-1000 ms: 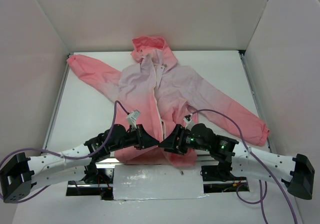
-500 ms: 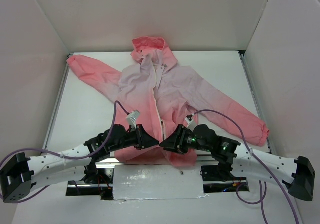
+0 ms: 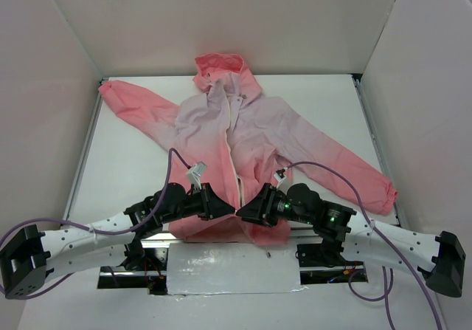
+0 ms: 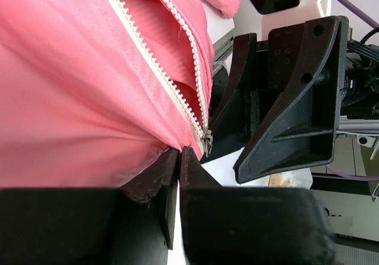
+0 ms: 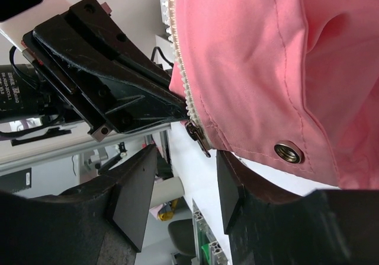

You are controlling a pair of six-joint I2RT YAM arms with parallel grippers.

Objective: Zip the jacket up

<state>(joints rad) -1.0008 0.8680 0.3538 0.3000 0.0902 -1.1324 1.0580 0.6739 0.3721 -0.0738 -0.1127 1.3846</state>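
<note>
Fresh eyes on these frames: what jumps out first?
A pink jacket lies spread flat mid-table, hood at the far side, its zipper open. Both arms meet at its near hem: the left jaws pinch the fabric just below the slider, and the right jaws stand open close beside it.

One jacket [image 3: 258, 123] has one hood [image 3: 219, 64], one white zipper [image 4: 159, 69] with one slider [image 4: 207, 141] and, as far as shows, one metal eyelet [image 5: 289, 152], beside two grippers, the left gripper [image 3: 230, 211] and the right gripper [image 3: 243, 212], and two purple cables [image 3: 171, 164].
</note>
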